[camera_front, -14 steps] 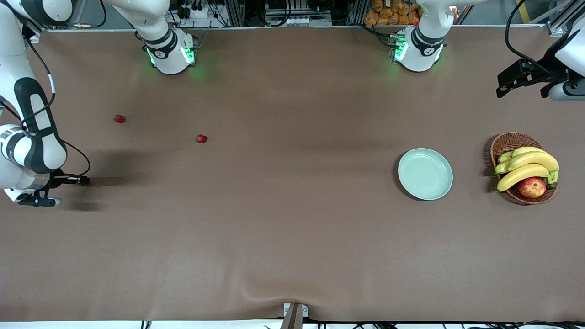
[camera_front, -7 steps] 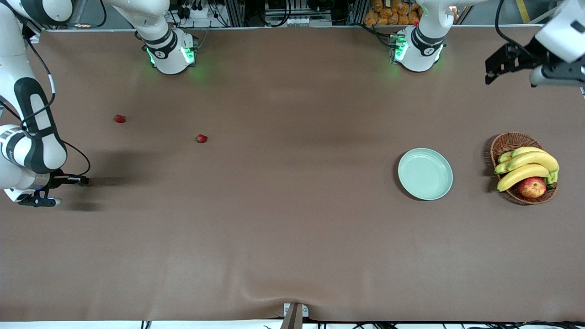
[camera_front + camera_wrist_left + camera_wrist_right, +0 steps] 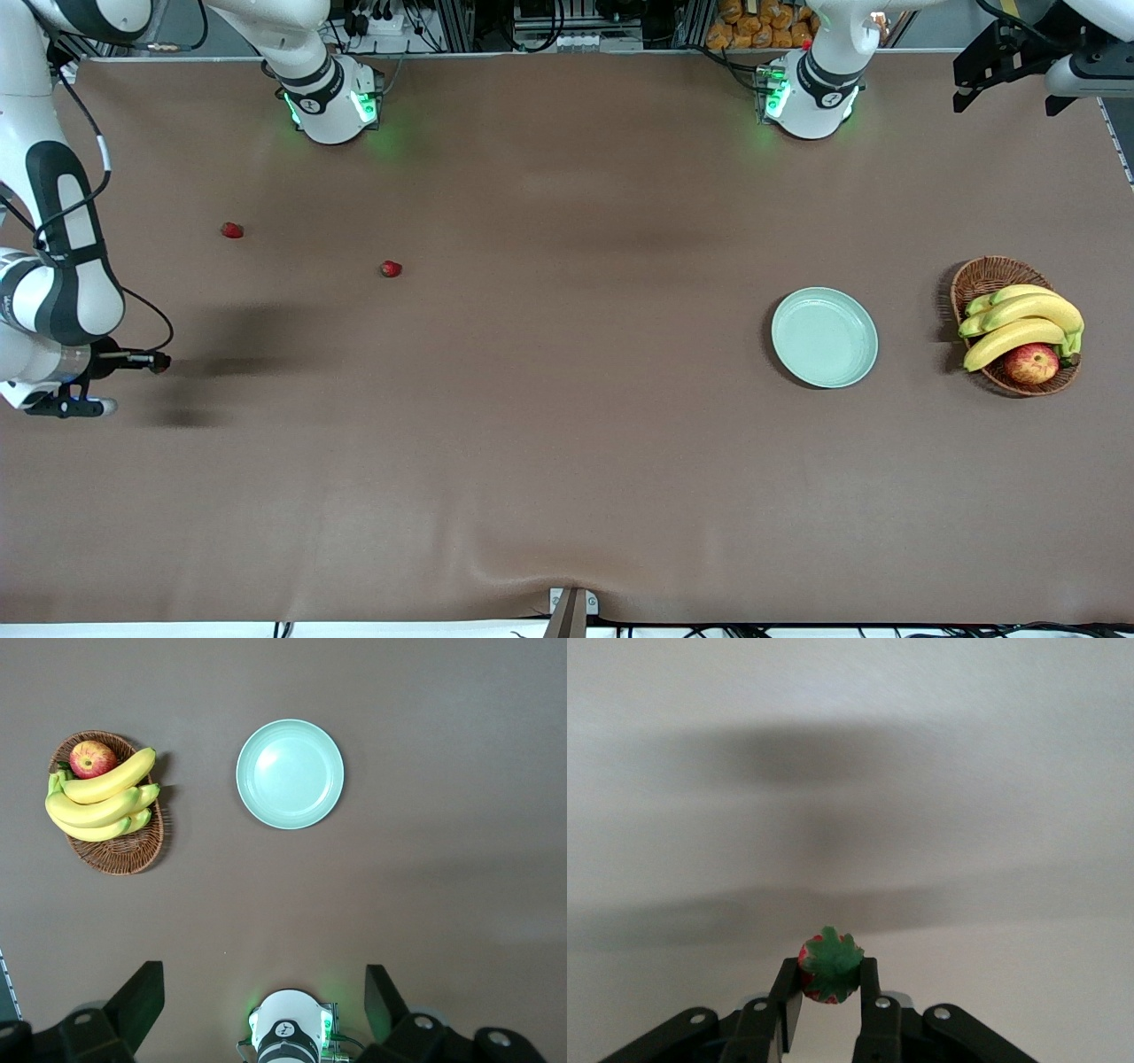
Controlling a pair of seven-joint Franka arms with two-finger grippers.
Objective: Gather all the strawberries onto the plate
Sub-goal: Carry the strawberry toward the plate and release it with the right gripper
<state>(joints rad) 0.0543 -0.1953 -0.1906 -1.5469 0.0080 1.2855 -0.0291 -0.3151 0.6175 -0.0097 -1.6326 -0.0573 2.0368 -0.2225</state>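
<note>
My right gripper (image 3: 159, 361) is shut on a strawberry (image 3: 829, 971) with a green cap, held just above the table at the right arm's end. Two more strawberries lie on the table: one (image 3: 232, 230) toward the right arm's end, another (image 3: 391, 268) a little nearer the front camera and closer to the middle. The mint-green plate (image 3: 824, 337) sits empty toward the left arm's end; it also shows in the left wrist view (image 3: 290, 773). My left gripper (image 3: 1005, 71) is open and empty, high above the table near the left arm's base.
A brown wicker basket (image 3: 983, 279) with bananas (image 3: 1019, 323) and a red-yellow apple (image 3: 1031, 362) stands beside the plate at the left arm's end. The arm bases (image 3: 332, 102) (image 3: 806, 97) stand along the table's edge farthest from the front camera.
My left gripper has risen and drawn back toward the table's corner by its base. My right gripper has lifted slightly with the strawberry. The plate and loose strawberries have not moved.
</note>
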